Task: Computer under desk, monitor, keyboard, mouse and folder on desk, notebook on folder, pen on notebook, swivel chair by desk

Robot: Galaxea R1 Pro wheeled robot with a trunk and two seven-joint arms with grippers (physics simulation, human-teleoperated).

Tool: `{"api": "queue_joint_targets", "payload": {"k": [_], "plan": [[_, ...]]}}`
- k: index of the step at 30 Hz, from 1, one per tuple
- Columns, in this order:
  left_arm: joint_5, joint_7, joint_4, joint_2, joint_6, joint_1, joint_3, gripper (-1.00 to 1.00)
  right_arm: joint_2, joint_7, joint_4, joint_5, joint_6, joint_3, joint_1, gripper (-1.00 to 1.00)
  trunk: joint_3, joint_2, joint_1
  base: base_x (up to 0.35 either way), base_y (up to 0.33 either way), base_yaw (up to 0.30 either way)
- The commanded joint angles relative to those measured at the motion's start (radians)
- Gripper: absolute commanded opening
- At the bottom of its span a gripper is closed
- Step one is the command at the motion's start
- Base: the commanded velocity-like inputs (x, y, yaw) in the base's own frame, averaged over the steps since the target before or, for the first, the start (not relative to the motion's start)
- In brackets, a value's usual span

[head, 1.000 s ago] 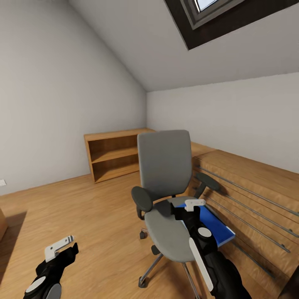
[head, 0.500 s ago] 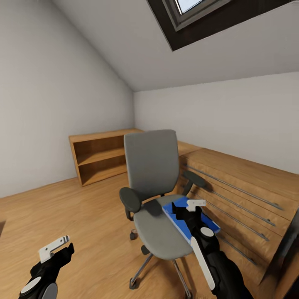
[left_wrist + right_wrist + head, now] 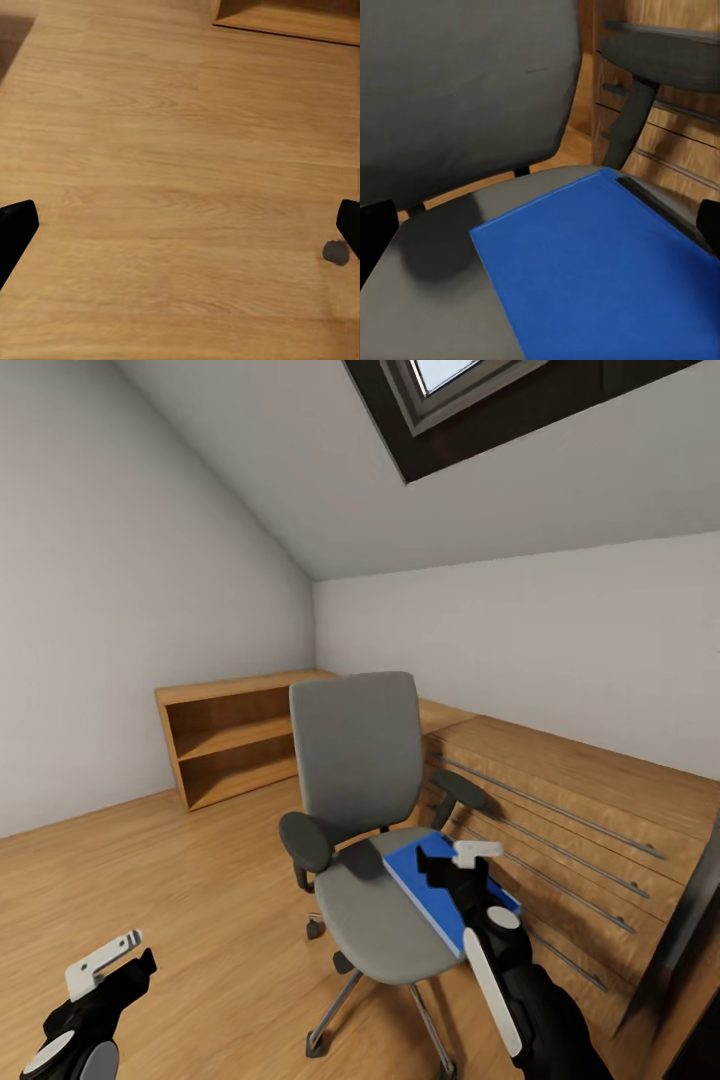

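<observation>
1. We are on the folder step: the blue folder (image 3: 440, 885) lies flat on the seat of the swivel chair (image 3: 360, 760), toward the seat's right side, its far corner near the right armrest (image 3: 458, 788).

2. Our right gripper (image 3: 452, 870) hangs just above the folder with its jaws spread wide and nothing between them; in the right wrist view the two dark fingertips (image 3: 375, 232) sit at the frame's edges with the folder's surface between them.

3. Our left gripper (image 3: 105, 970) is low over the wooden floor (image 3: 180, 187), well apart from the chair, jaws apart and empty. It has no part in this grasp, so we would leave it where it is.

4. A flat folder gives nothing to pinch from above, in our judgement. We would go for the edge that runs out toward the seat's right rim, putting one finger under it and one on top.

5. The approach should be shallow and slow, since pressing on the seat could roll or spin the chair on its casters.

6. We would close firmly near the middle of that edge so the folder does not droop or swing, then lift straight up clear of the armrest.

7. The wooden drawer unit (image 3: 570, 800) stands just to the right of the chair, so the arm should withdraw toward us rather than sideways.
</observation>
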Motion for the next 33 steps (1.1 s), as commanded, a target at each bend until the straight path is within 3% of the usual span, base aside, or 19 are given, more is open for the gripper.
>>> {"api": "queue_joint_targets", "payload": {"k": [1, 9, 10, 13, 14, 18, 21, 28, 33], "plan": [[0.009, 0.006, -0.002, 0.000, 0.002, 0.000, 0.004, 1.00, 0.000, -0.009, -0.007, -0.011, 0.004, -0.003, -0.001, 1.00, -0.001, 0.000, 0.000, 0.000, 0.000, -0.002], [0.010, 0.006, -0.001, -0.003, 0.004, 0.000, 0.009, 1.00, -0.001, -0.010, -0.030, -0.021, 0.006, -0.057, -0.001, 1.00, -0.001, 0.000, 0.000, 0.000, 0.000, 0.000], [0.010, 0.006, 0.000, -0.002, 0.004, 0.000, 0.008, 1.00, -0.004, -0.008, -0.033, -0.076, 0.010, -0.123, -0.001, 1.00, -0.001, 0.000, 0.000, 0.000, 0.000, -0.057], [0.010, 0.006, 0.000, -0.002, 0.004, 0.000, 0.008, 1.00, -0.007, -0.006, -0.035, -0.120, 0.011, -0.181, -0.001, 1.00, 0.000, 0.000, 0.000, 0.000, 0.000, -0.139], [0.010, 0.006, 0.000, -0.002, 0.004, 0.000, 0.008, 1.00, -0.010, -0.004, -0.036, -0.196, 0.014, -0.260, -0.001, 1.00, 0.000, 0.000, 0.000, 0.000, 0.000, -0.233], [0.010, 0.006, 0.000, -0.002, 0.004, 0.000, 0.008, 1.00, -0.011, -0.004, -0.051, -0.256, 0.016, -0.331, -0.001, 1.00, 0.001, 0.000, 0.000, 0.000, 0.000, -0.085], [0.010, 0.006, 0.000, -0.002, 0.004, 0.000, 0.008, 1.00, -0.010, -0.004, -0.055, -0.270, 0.021, -0.357, -0.001, 1.00, 0.001, 0.000, 0.000, 0.000, 0.000, -0.010], [0.010, 0.006, 0.000, -0.002, 0.004, 0.000, 0.008, 1.00, -0.012, -0.005, -0.056, -0.315, 0.024, -0.377, -0.001, 1.00, 0.001, 0.000, 0.000, 0.000, 0.000, -0.013], [0.010, 0.006, 0.000, -0.002, 0.004, 0.000, 0.008, 1.00, -0.012, -0.003, -0.053, -0.345, 0.025, -0.415, -0.001, 1.00, 0.002, 0.000, 0.000, 0.000, 0.000, -0.194]]}}
